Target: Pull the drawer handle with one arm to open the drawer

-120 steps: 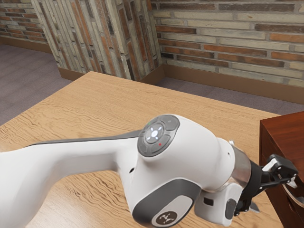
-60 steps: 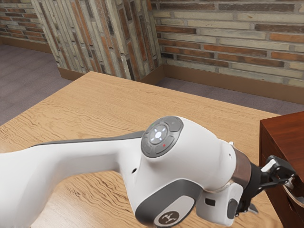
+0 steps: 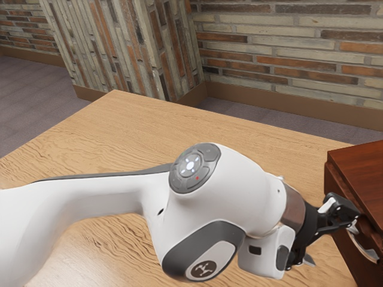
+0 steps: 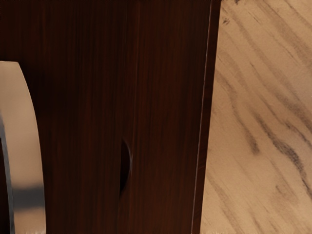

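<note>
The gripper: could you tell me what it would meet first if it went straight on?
Most likely the dark drawer front, just beside its metal handle; the gripper sits close to it, though depth is unclear.

The surface (image 3: 119, 137) fills the lower part of the exterior view. On it, at the exterior view's right edge, stands the cabinet (image 3: 359, 170). The arm (image 3: 90, 209) comes in from the exterior view's left and lies above the surface, reaching toward the cabinet. At its end, the tool (image 3: 346, 216) is right at the cabinet's front, just beside the handle (image 3: 364, 244). Behind the surface are the floor (image 3: 36, 89) and then the walls (image 3: 287, 48). In the wrist view, the handle (image 4: 22, 146) stands in front of the drawer front (image 4: 122, 97), and the surface (image 4: 263, 122) lies beside the cabinet's edge.
</note>
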